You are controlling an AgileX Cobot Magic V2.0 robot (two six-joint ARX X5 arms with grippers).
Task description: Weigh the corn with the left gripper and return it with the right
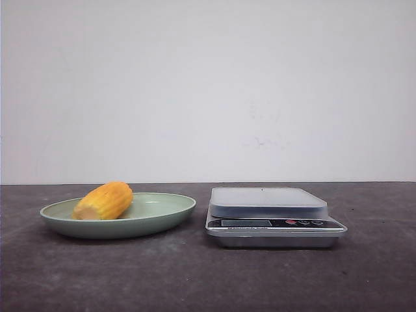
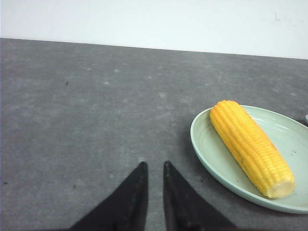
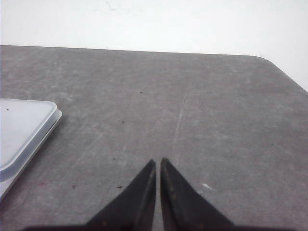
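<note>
On the green plate [image 1: 162,211] lies the corn [image 1: 104,201]; both pincers, left [image 2: 154,169] and right [image 3: 158,164], are pressed together, empty.

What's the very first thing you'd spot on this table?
The bright yellow corn jumps out first, lying on its side in a pale green plate on the left of the dark table. Right of the plate sits a silver kitchen scale with nothing on its platform.

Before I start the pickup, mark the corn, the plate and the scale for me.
corn [image 2: 250,147]: left wrist view, middle of the kernel rows.
plate [image 1: 162,218]: front view, bare outer wall near its right rim.
scale [image 1: 266,198]: front view, centre of the weighing platform.
</note>
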